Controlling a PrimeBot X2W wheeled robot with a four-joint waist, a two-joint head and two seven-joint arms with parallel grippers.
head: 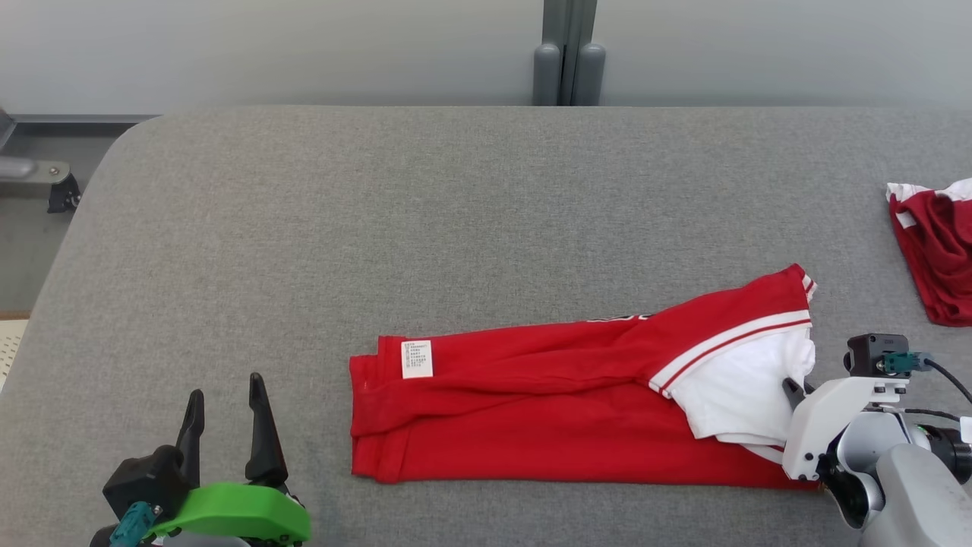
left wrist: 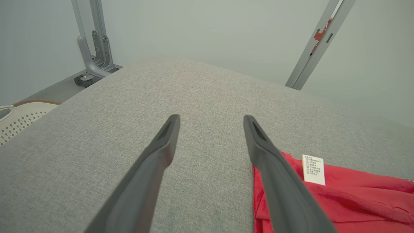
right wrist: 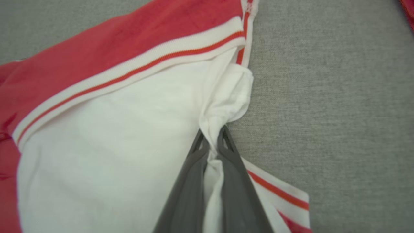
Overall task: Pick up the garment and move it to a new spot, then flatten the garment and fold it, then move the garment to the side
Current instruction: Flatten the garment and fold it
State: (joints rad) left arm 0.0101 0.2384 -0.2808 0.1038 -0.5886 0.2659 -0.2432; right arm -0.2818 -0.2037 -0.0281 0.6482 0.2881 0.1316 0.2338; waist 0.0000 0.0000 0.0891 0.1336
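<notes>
The garment (head: 547, 410) lies across the table (head: 342, 228) toward its front edge, with the left gripper (head: 228, 399) near its left end, the right gripper (right wrist: 212, 139) at its right end, and a second garment (head: 938, 251) behind, well apart, at the table's right edge.

A grey fabric-covered table (head: 304, 228) carries a folded red garment (head: 531, 410) and, well apart, another red cloth (head: 938, 258).
</notes>
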